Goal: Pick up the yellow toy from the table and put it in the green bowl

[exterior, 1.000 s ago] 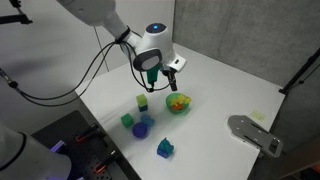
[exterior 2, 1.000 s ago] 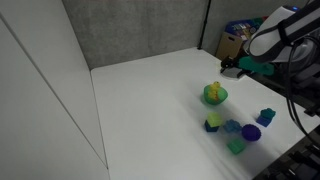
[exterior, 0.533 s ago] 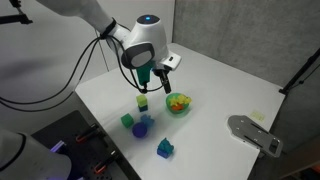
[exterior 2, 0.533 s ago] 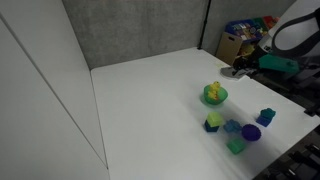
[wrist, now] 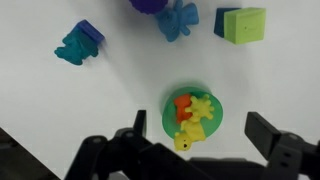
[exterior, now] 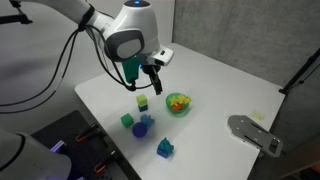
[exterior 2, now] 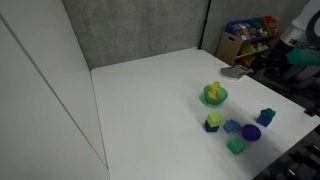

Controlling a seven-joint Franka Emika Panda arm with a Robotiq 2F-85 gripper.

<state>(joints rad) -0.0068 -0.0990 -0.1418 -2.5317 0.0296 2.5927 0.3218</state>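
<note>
The green bowl [wrist: 166, 118] sits on the white table and shows in both exterior views [exterior: 178, 104] [exterior 2: 214, 96]. The yellow toy [wrist: 190, 130] lies inside it, partly over the rim. Beside it are another yellow piece [wrist: 203, 105] and an orange piece [wrist: 181, 104]. My gripper [wrist: 197, 126] is open and empty, raised well above the bowl with its fingers to either side of it in the wrist view. In an exterior view the gripper [exterior: 150, 78] hangs above and a little left of the bowl.
A yellow-and-green block [exterior: 143, 101] stands near the bowl. A green cube [exterior: 127, 121], a purple piece [exterior: 143, 128] and a blue toy [exterior: 165, 148] lie towards the table's front. A grey device [exterior: 255, 133] sits at the table's edge.
The gripper has risen and drawn away from the bowl, open and empty. The toys in the bowl have not moved.
</note>
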